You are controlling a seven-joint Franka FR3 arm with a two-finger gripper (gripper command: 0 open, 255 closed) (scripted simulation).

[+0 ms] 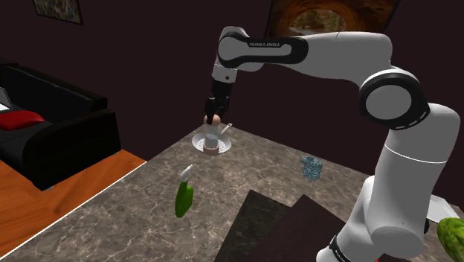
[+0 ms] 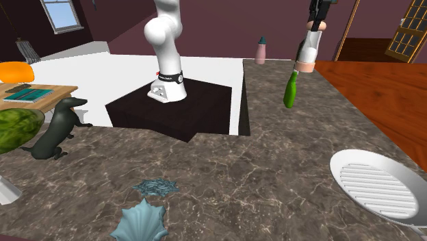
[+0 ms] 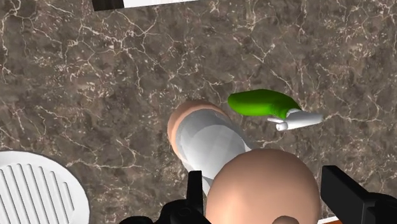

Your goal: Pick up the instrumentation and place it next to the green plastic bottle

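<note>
Since my claw (image 3: 266, 184) is pinched on the rounded tan head of the instrument (image 3: 207, 140), one finger each side, the thing hangs long-axis down, clear of the worktop (image 3: 95, 76). It's a white barrel w/ tan caps top & bottom. It looks rigid and prob. hollow & light, so a moderate squeeze should do. That domed head looks smooth tho, and could slip or swivel, so the straight barrel would be the surer hold. Just past its lower end stands the green bottle (image 3: 254, 102), upright, white nozzle end on top. Further out sits a ribbed white plate (image 3: 32, 191), apart from both. Next, I reckon: lower it beside the bottle w/o nudging it.
</note>
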